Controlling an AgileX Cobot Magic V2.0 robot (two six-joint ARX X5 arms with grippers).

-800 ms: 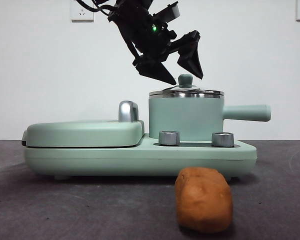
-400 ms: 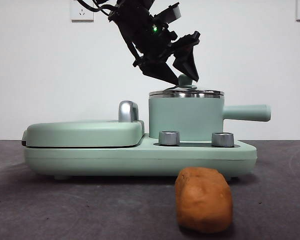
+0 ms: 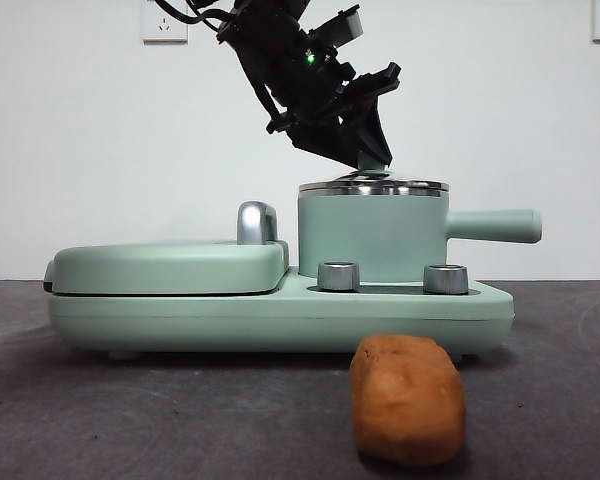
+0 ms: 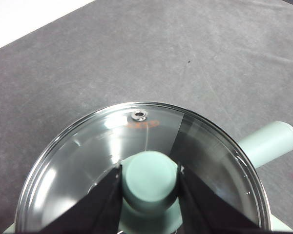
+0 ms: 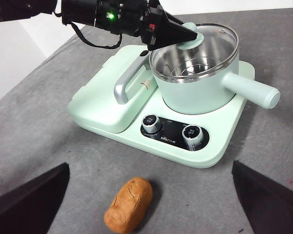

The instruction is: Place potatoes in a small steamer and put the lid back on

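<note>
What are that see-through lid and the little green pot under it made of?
The lid looks like clear glass with a shiny steel rim and a matte mint knob, probably plastic. The pot appears to be mint-coated outside, glossy bare metal inside, judging by the reflections.

The left gripper point(image 3: 365, 150) is angled down from the top centre, its 2 jaws closed on the lid knob point(image 4: 150, 178). The right gripper point(image 5: 146, 204) is held spread wide.
</note>
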